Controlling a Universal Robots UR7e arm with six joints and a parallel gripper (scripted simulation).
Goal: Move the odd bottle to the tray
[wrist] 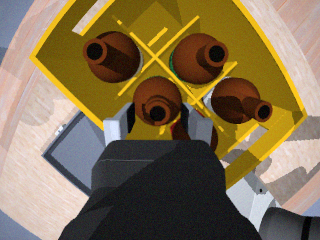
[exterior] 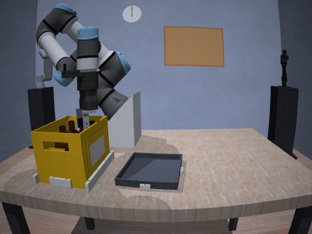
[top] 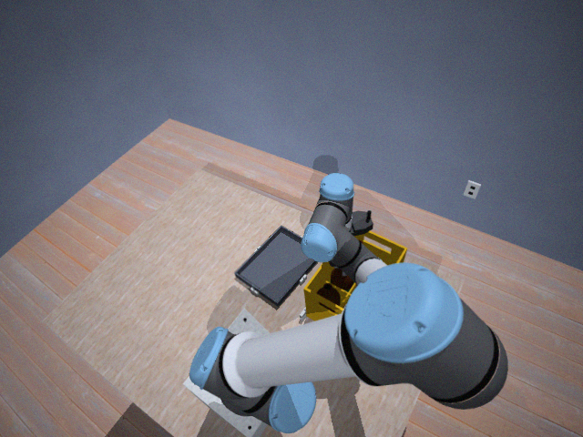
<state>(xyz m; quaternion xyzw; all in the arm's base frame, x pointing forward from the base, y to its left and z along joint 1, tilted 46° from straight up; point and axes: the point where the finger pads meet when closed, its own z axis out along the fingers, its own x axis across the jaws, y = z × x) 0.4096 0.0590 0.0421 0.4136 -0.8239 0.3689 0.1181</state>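
"Hand (exterior: pixel 83 123) (wrist: pixel 157 112) first: what is it doing?"

"Its fingers stand wide apart around the neck of the middle brown bottle (wrist: pixel 157 100), holding nothing. I'd judge it is lining up a grasp; the next move is to settle at neck height, close, then lift straight up."

"Is that the odd bottle?"

"I cannot tell; no neck difference is plain from here. The choice should be sure before anything leaves."

"And around it?"

"The yellow crate (top: pixel 320 305) (exterior: pixel 60 163) (wrist: pixel 65 92), at the left of the desk (exterior: pixel 226 163) in the exterior view, holds all five bottles. Four show clearly in the wrist view; the fifth is partly hidden behind a finger. Thin dividers part them, so a sideways pull could snag."

"Where must it go?"

"Onto the dark tray (top: pixel 276 263) (exterior: pixel 153 167) (wrist: pixel 75 152), right of the crate there, low-rimmed, with no bottle on it. Too low a carry might clip the crate wall."
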